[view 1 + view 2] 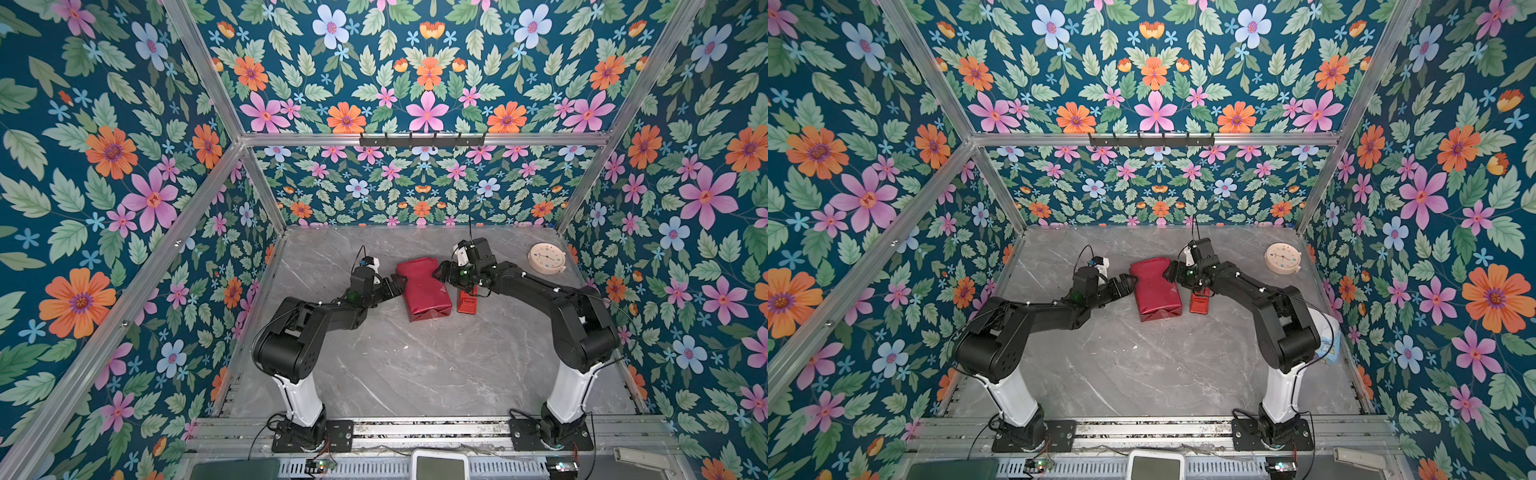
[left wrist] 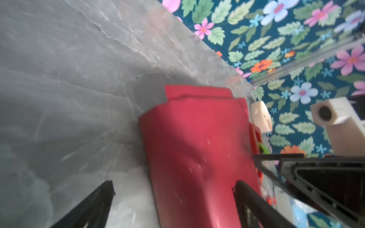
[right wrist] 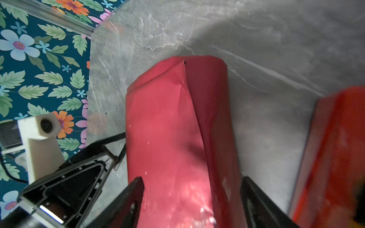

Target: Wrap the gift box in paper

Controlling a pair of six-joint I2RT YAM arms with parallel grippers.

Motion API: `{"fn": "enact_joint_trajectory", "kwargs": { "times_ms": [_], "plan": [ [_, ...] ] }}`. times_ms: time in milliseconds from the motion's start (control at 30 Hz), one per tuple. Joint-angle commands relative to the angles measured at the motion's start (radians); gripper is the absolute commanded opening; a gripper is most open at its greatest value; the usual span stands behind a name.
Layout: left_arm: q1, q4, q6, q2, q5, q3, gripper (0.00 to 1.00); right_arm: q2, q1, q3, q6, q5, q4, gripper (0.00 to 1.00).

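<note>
On the marble table point(image 1: 415, 374), the paper point(image 1: 422, 291) lay centrally, folded round the hidden gift box. It was probably light, slick and crease-prone, so best held at the stiff box edges. The left gripper point(image 1: 397, 286) and right gripper point(image 1: 438, 272) flanked it, jaws apart.

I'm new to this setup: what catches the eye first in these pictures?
The red paper wrapped into a bundle at the middle of the grey table stands out first, with the left end effector and right end effector open at either side. Then the loud floral walls all around, a red tape dispenser just right of the bundle, and a pale clock lying far back on the right.
</note>
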Motion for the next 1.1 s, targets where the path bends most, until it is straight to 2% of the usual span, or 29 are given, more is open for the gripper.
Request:
{"fn": "enact_joint_trajectory", "kwargs": {
  "times_ms": [0,200,400,767,1067],
  "plan": [
    [-0.003,0.073,-0.079,0.039,0.088,0.027,0.96,0.068,0.0,0.057,0.041,-0.095,-0.007,0.79],
    [-0.015,0.148,-0.15,0.057,0.16,0.042,0.91,0.05,-0.001,0.053,0.096,-0.201,0.101,0.77],
    [-0.029,0.174,-0.18,0.018,0.201,0.079,0.87,-0.034,0.004,-0.039,0.198,-0.281,0.281,0.74],
    [-0.066,0.174,-0.178,-0.05,0.222,0.074,0.85,-0.153,0.028,-0.152,0.217,-0.256,0.369,0.73],
    [-0.079,0.166,-0.167,-0.112,0.21,0.068,0.85,-0.19,0.045,-0.153,0.202,-0.248,0.387,0.72]
  ]
}}
